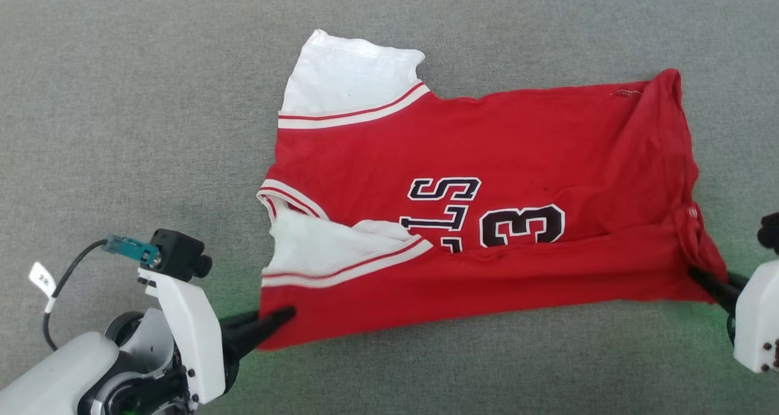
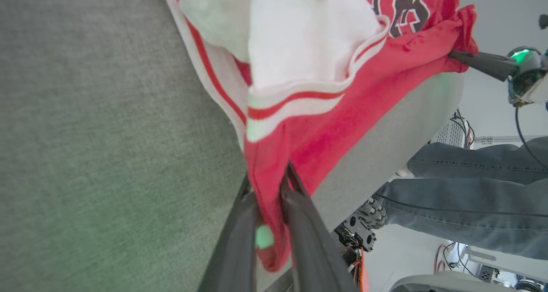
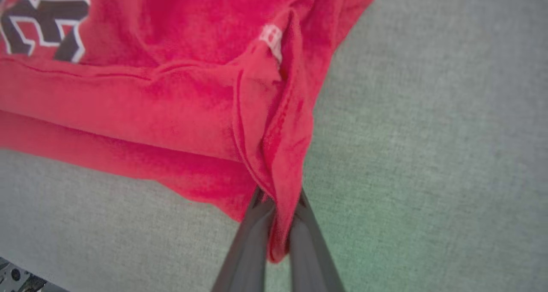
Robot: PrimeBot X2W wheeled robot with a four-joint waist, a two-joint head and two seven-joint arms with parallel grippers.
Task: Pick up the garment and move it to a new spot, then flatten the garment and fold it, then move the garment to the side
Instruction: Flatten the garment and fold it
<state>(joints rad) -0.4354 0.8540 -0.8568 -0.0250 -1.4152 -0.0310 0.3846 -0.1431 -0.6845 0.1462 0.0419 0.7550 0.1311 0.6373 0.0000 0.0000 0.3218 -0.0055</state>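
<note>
Has the shirt (image 1: 475, 153) down on the grey cushion (image 1: 122, 129), number side up, sleeves toward the left and hem toward the right. Pinches its near left corner with the left gripper (image 1: 283, 314) (image 2: 269, 176), with red cloth between the two dark fingers in the left wrist view. Pinches the near right corner with the right gripper (image 1: 700, 278) (image 3: 280, 195), fingers pressed together on a bunched fold of hem.

Counts the pickup and the move to a new spot as done, judging by how the shirt lies. Counts the flattening as mostly done: broad and fairly smooth through the middle, but puckered at the right end around the grip.

Looks to have begun the folding: a plain red band along the near edge, turned up over the bottom of the number (image 1: 523, 225) and lettering, with the near white sleeve (image 1: 328, 244) lying on the body. Leaves the far sleeve (image 1: 347, 74) sticking out flat beyond the far edge.

Leaves to do, most likely: setting that first fold down and letting go, bringing in the far side and its sleeve, folding across the length, then shifting the bundle to the side.
</note>
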